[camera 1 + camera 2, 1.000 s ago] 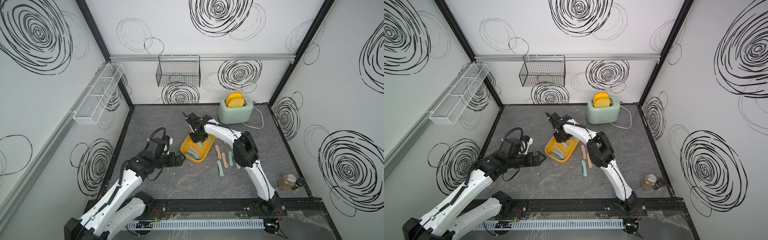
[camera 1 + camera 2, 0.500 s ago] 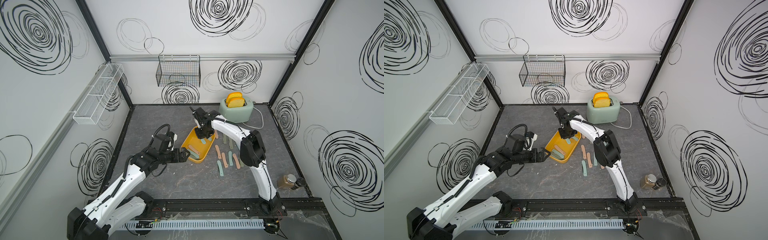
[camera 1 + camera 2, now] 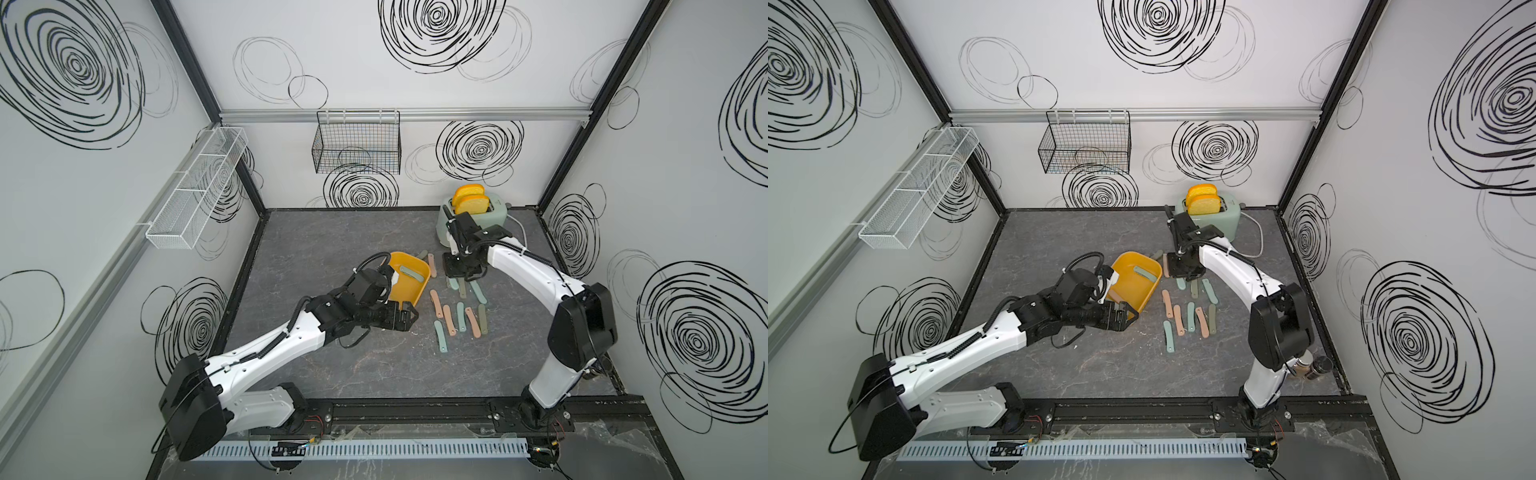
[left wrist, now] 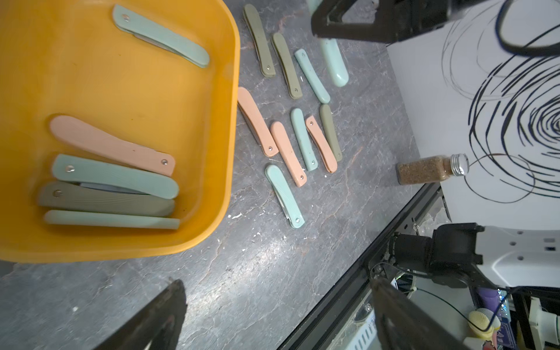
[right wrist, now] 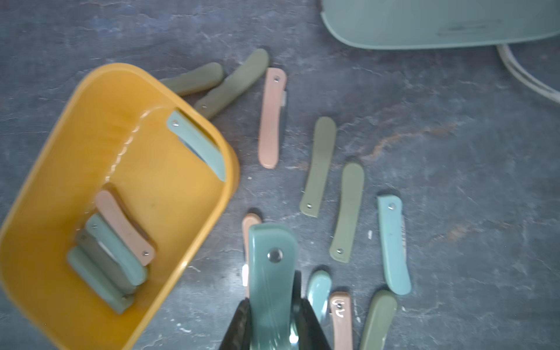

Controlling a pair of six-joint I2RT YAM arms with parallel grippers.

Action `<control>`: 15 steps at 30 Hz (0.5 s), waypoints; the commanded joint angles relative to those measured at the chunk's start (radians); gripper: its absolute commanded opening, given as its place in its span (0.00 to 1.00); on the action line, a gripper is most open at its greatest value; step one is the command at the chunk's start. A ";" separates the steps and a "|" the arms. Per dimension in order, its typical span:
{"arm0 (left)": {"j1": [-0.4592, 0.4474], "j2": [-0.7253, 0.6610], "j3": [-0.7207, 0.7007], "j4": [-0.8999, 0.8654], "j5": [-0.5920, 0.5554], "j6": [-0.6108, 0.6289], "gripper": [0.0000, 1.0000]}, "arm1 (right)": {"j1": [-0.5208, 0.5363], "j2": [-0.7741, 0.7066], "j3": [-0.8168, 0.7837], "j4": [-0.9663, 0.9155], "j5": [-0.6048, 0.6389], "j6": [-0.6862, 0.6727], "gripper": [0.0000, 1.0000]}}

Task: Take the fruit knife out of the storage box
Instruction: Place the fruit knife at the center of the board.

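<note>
From above, the yellow storage box (image 3: 409, 277) sits near the middle of the grey table (image 3: 374, 374), and in both top views only one pale green folding knife (image 3: 1143, 273) shows inside it, since the left arm covers the box's near end. The left wrist view fills that in: four more folded knives lie stacked against one end of the box, a pink one (image 4: 112, 145), a pale green one (image 4: 115, 176), an olive one (image 4: 106, 199) and another pale green one (image 4: 112, 219).

The left claw (image 3: 409, 320) hangs just beside the box's near corner with its two fingers wide apart and nothing between them; in its own wrist view the black fingers (image 4: 163, 315) frame bare table.

The right claw (image 3: 463, 270) is over the table between the box and the mint toaster (image 3: 494, 214), outside the box. From the top its grip is hidden under the wrist. The right wrist view settles it: the fingers are clamped on a teal fruit knife (image 5: 272, 272), folded, held above the table clear of the box.

Around a dozen other folded knives, pink, olive and pale green, lie scattered on the table beside the box (image 3: 1187, 316). A spice jar (image 4: 433, 169) with a silver cap shows by the right wall.
</note>
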 commanded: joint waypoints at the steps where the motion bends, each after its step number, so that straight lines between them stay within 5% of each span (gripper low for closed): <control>1: -0.056 0.044 0.036 0.092 -0.024 -0.030 0.98 | -0.060 -0.097 -0.165 0.056 0.026 0.016 0.26; 8: -0.183 0.131 0.040 0.156 -0.029 -0.068 0.98 | -0.181 -0.209 -0.438 0.134 0.039 -0.020 0.25; 15: -0.236 0.168 0.071 0.144 -0.036 -0.059 0.98 | -0.216 -0.130 -0.408 0.099 0.100 -0.021 0.23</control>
